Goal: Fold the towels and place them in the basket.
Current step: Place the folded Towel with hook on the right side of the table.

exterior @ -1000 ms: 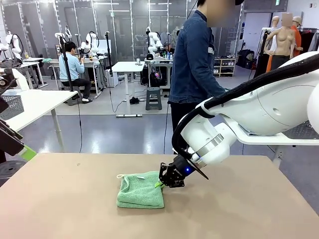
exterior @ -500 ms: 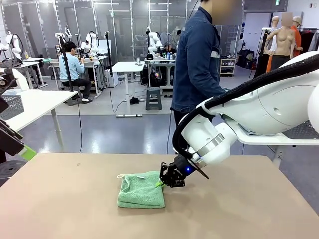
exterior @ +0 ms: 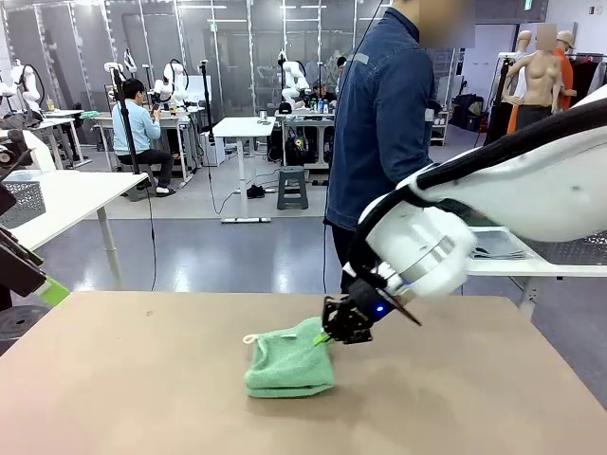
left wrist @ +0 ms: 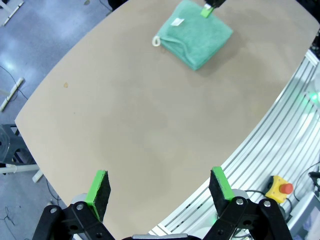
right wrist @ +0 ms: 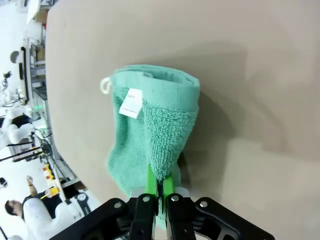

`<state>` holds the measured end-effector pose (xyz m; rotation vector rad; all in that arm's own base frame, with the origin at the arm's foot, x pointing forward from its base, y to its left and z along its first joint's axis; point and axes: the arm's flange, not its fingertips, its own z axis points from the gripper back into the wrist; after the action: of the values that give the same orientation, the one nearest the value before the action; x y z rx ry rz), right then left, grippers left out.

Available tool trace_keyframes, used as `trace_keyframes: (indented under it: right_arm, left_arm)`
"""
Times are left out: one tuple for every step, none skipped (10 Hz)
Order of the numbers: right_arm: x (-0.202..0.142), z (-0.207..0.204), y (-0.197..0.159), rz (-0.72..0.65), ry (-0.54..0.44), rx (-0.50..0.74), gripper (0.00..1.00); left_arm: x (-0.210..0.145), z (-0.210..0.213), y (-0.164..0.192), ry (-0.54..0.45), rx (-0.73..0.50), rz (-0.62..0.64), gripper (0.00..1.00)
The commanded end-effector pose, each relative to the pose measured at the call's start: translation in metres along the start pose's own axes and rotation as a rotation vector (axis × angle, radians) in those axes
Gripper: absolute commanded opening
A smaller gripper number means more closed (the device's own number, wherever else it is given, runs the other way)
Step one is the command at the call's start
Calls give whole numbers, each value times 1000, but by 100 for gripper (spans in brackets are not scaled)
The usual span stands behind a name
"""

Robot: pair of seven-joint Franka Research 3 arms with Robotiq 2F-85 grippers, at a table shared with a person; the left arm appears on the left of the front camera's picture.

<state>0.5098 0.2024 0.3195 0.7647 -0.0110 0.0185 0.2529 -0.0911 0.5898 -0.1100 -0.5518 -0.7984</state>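
Note:
A folded mint green towel (exterior: 287, 362) lies on the tan table (exterior: 142, 379), near the middle. Its right far corner is lifted, with my right gripper (exterior: 328, 336) shut on it. In the right wrist view the pads (right wrist: 151, 186) pinch that terry corner of the towel (right wrist: 145, 130), and a white tag (right wrist: 131, 103) and loop (right wrist: 105, 85) show on top. My left gripper (left wrist: 159, 186) hangs open high over the table's near left edge, far from the towel (left wrist: 195, 42). A dark mesh thing (exterior: 580, 248) behind my right arm may be the basket; I cannot tell.
A person in a denim jacket (exterior: 384, 123) stands at the far edge, just behind my right arm. A white side table (exterior: 66, 199) stands at the left. Bare tabletop lies left of and in front of the towel.
My right gripper has moved to the right, still shut on the towel's corner, and the whole towel has slid right with it. The person has shifted slightly right.

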Motion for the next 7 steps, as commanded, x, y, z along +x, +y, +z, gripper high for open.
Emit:
trace_keyframes:
  right_arm:
    - [-21, 53, -17, 27, -42, -52, 5]
    - [-24, 71, -31, -3, -77, -108, 5]
    - [-23, 85, -47, 11, -98, -156, 5]
    - [-21, 99, -65, 15, -135, -181, 5]
    - [-20, 114, -83, 14, -193, -227, 5]
    - [-24, 132, -103, -21, -234, -298, 5]
    - [-31, 145, -117, -48, -248, -304, 5]
  left_arm:
    - [0, -1, 2, 5, 16, -2, 100]
    - [0, -1, 2, 5, 16, -2, 100]
    - [0, -1, 2, 5, 16, -2, 100]
    - [0, -1, 2, 5, 16, -2, 100]
    - [0, -1, 2, 5, 16, -2, 100]
    - [0, -1, 2, 5, 16, -2, 100]
    - [0, -1, 2, 5, 16, -2, 100]
